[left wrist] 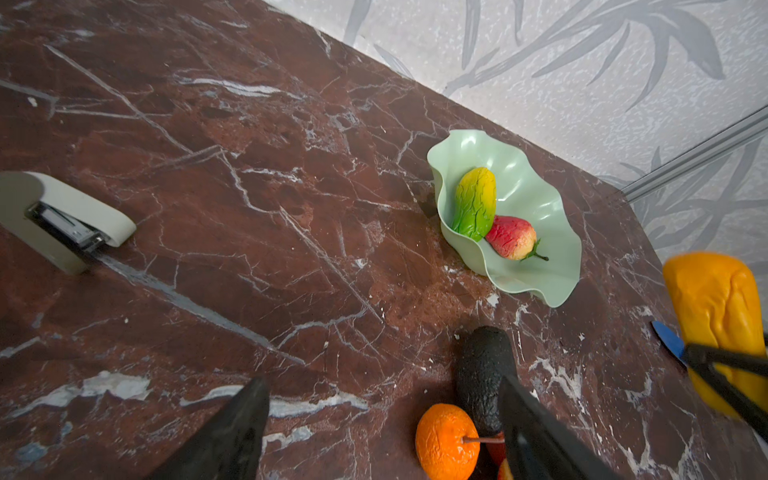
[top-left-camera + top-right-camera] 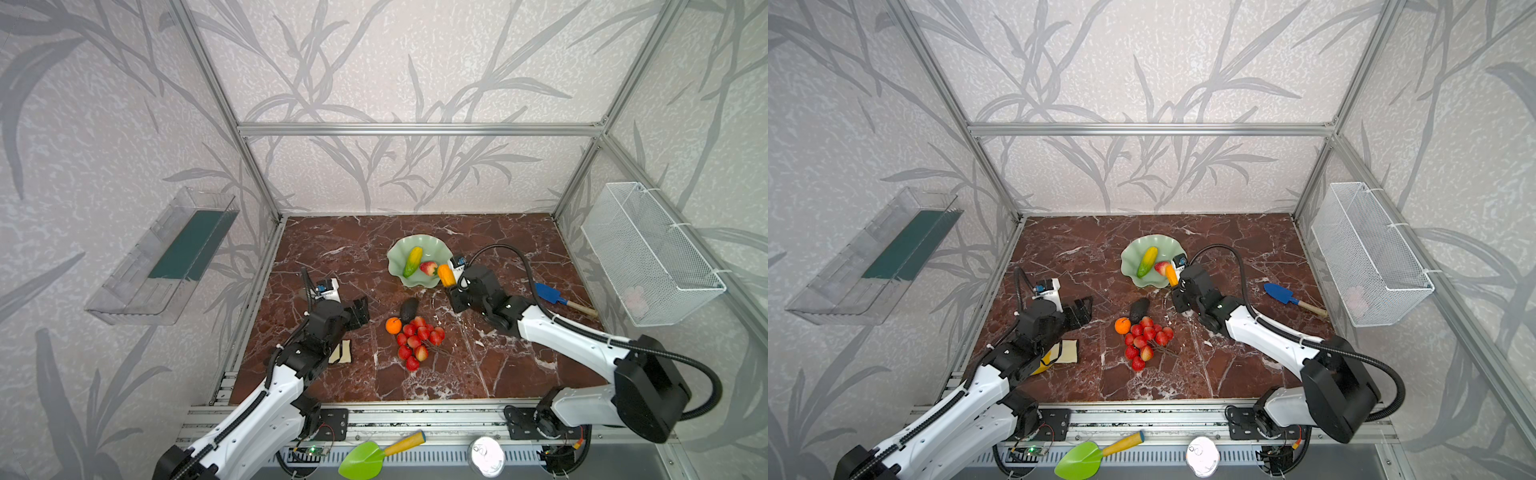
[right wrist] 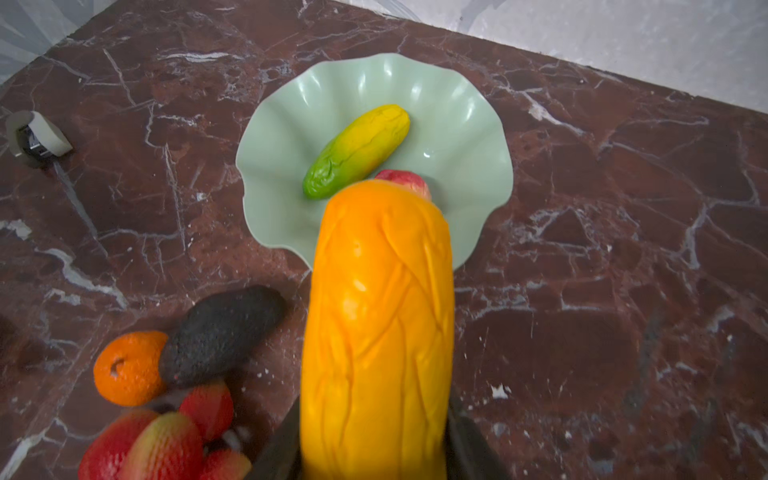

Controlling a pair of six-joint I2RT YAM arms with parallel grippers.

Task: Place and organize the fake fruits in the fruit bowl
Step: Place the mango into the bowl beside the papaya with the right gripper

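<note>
Orange-yellow oblong (image 2: 446,275) pinched in right gripper (image 3: 374,453) by fruit bowl (image 2: 399,253) rim; left gripper (image 2: 360,311) spread near the avocado (image 2: 409,309).

Bright, even light falls from above with soft shadows, small glare spots shine on the fruit bowl (image 3: 457,124), the red berries (image 3: 162,444) blur in my right wrist view, and both top views bow at their edges.

Left arm (image 2: 266,407) and right arm (image 2: 573,340) alike, white shell links, black joint housings, black ribbed cable conduit (image 2: 715,386) near front rail (image 2: 415,417) right end, black base plates (image 2: 334,424) bolted on that rail, thin red wires (image 2: 329,432) beside them, black wedge fingers (image 1: 232,436) on left gripper (image 1: 380,386)
</note>
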